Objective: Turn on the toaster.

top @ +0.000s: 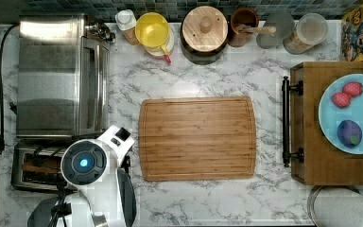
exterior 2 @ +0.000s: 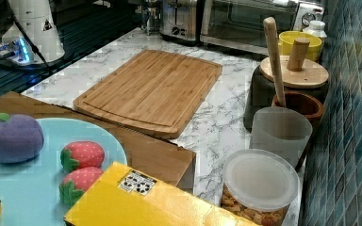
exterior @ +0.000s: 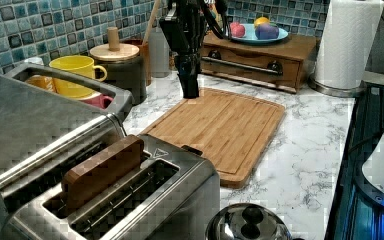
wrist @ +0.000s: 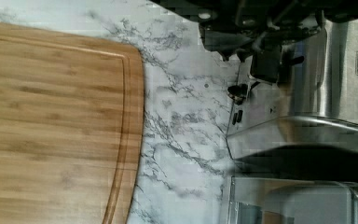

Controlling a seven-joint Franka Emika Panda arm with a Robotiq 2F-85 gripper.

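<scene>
Shiny steel toaster (exterior: 145, 200) — upright, brown slice in one slot; beside toaster oven (top: 56, 75)

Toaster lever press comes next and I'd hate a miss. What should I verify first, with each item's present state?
1. Slice seated in the toaster: ok, a brown slice stands in one slot.
2. Claw on the toaster's control side: ok, it hangs between the toaster and the cutting board.
3. Lever still up: cannot tell.
4. Claw lined up over the lever: cannot tell.
5. Toaster plugged in: cannot tell.
</scene>
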